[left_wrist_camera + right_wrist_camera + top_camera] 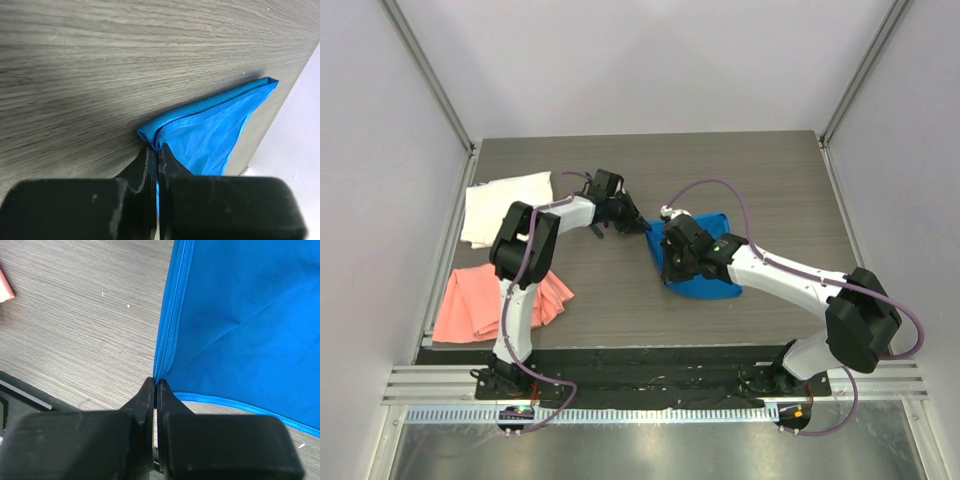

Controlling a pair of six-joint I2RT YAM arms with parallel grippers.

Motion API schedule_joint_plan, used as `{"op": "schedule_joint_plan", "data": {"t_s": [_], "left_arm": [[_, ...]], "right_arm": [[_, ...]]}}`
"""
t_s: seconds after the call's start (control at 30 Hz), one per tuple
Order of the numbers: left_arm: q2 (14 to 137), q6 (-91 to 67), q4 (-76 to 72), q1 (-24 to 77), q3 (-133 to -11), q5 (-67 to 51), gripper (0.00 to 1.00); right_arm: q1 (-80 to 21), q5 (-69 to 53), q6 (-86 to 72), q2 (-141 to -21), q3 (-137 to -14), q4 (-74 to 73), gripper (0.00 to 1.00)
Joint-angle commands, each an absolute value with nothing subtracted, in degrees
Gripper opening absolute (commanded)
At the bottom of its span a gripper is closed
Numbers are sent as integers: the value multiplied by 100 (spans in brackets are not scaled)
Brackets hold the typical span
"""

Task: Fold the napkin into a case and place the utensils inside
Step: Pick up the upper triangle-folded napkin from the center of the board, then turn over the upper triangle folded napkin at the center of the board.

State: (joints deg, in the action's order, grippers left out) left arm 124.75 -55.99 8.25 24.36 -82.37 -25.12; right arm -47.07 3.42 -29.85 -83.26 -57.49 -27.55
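Lying right of centre on the bench (620, 290), the napkin (708, 288) is already doubled over, and you have an arm at each of its left-hand corners. Your left pincer (158, 150) is clamped on the far layered corner and your right pincer (156, 385) on the near one, likely so both corners lift and travel together for the next fold.
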Motion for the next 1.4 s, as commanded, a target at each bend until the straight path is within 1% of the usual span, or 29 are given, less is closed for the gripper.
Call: {"op": "schedule_joint_plan", "data": {"t_s": [0.0,0.13,0.17,0.27,0.4,0.57,0.67,0.73,0.77,0.8,0.87,0.93,0.97,1.0,1.03,1.13,1.2,1.23,1.3,1.37], "left_arm": [[12297,-5239,844,2408,-8244,-1900,0],[11472,-5168,940,2364,-7841,-1653,0],[11078,-5124,932,2356,-7605,-1626,0],[10523,-5080,1080,2320,-7244,-1565,0],[9574,-4887,1791,2312,-7084,-1354,0],[8510,-4720,2512,2312,-6768,-959,0],[7946,-4685,3013,2312,-6968,-713,0],[7596,-4589,3715,2320,-7284,-441,0],[7507,-4553,4040,2320,-7408,-196,0],[7375,-4527,4443,2312,-7514,224,0],[7033,-4430,4710,2320,-7734,552,0],[6891,-4438,5095,2312,-7979,948,0],[6778,-4447,5237,2312,-8067,1088,0],[6742,-4465,5360,2320,-8155,1246,0],[6724,-4474,5570,2312,-8374,1492,0],[6723,-4369,5774,2312,-8770,1905,0],[6925,-4307,5713,2320,-8842,1899,0],[7056,-4324,5669,2346,-8868,1655,0],[7529,-4403,5389,2521,-8790,1582,0],[7900,-4508,4882,2873,-8561,1600,0]], "right_arm": [[-4702,308,-2804,-8200,-5625,-2461,1],[-4877,290,-2769,-8165,-5704,-2426,1],[-4939,307,-2769,-8148,-5756,-2408,1],[-5290,185,-2856,-8156,-5800,-2312,1],[-5870,70,-2900,-8218,-6020,-2127,1],[-6468,-465,-2936,-8305,-6467,-1872,1],[-6714,-982,-2997,-8463,-6714,-1636,1],[-6820,-1325,-3128,-8534,-6794,-1190,1],[-6873,-1736,-3268,-8665,-6942,-1065,1],[-6908,-1879,-3339,-8718,-7013,-933,1],[-6952,-2282,-3471,-8806,-7127,-450,1],[-6943,-2539,-3717,-9025,-7250,-63,1],[-6952,-2679,-3770,-9122,-7503,-27,1],[-6943,-3011,-3953,-9254,-7558,165,1],[-6952,-3128,-4068,-9290,-7593,559,1],[-6935,-3532,-4244,-9395,-7717,886,1],[-6847,-3699,-4376,-9326,-7437,1307,1],[-6803,-3735,-4464,-9212,-7131,1388,1],[-6663,-3788,-4535,-9080,-6752,1642,1],[-6391,-3850,-4719,-8809,-5979,1906,1]]}}
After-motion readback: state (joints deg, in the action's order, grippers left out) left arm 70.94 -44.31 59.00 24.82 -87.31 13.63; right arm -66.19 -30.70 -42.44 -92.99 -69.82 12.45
